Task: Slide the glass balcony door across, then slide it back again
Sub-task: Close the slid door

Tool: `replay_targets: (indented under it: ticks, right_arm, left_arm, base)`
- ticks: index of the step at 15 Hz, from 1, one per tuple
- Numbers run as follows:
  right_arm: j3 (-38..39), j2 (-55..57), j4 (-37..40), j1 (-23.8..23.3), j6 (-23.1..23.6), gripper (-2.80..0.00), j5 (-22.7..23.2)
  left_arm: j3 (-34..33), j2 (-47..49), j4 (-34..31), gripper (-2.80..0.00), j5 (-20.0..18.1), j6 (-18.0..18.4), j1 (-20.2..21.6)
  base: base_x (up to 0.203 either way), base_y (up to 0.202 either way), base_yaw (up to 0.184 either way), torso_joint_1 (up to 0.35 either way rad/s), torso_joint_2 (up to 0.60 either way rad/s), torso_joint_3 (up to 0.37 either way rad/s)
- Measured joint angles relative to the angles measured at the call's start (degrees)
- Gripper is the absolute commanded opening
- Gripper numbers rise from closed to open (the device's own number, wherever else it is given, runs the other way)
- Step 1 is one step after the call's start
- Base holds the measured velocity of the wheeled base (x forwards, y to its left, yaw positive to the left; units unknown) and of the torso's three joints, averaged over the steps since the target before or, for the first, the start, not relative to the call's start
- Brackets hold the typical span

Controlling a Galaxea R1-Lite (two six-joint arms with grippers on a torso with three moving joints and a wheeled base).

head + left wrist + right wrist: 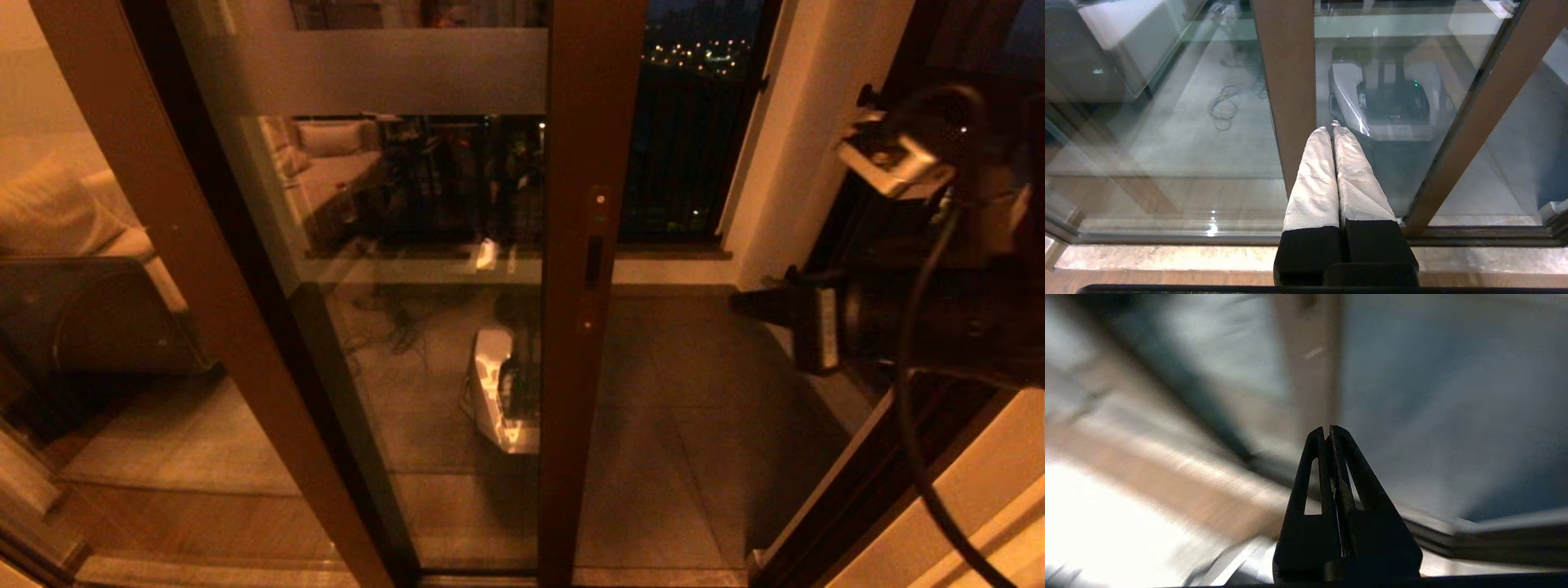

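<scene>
Your right hand [739,302], fingers closed and empty, points at the door [584,269] stile; your left hand [1333,130] hangs closed, parked low.

The glass balcony door [424,269] runs off the head view's top and bottom edges. Its frosted band [384,73] looks plain. Behind the right pincer [1329,430], the right wrist view's background is smeared.
</scene>
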State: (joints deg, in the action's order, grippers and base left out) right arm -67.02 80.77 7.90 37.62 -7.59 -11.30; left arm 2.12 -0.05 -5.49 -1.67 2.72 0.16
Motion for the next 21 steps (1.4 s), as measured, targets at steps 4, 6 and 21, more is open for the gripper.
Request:
replay_targets:
  ticks: [4, 6, 21]
  right_arm:
    - [-5.61, 8.82, -1.15, 1.22, -1.44, 0.00, -12.46]
    - [-7.68, 11.18, -1.16, 0.85, -0.92, 0.00, -12.57]
    - [-25.66, 29.57, -1.26, -2.10, 2.25, 0.00, -12.66]
  left_arm:
    - [0.00, 0.00, -0.02, -2.80, 0.02, 0.00, 0.00]
    - [0.00, 0.00, -0.02, -2.80, 0.01, -0.01, 0.00]
    - [0.00, 0.02, -0.02, -2.80, 0.00, 0.00, 0.00]
  base:
    - [0.000, 0.000, 0.000, 0.000, 0.00, 0.000]
    - [0.000, 0.000, 0.000, 0.000, 0.00, 0.000]
    - [0.000, 0.000, 0.000, 0.000, 0.00, 0.000]
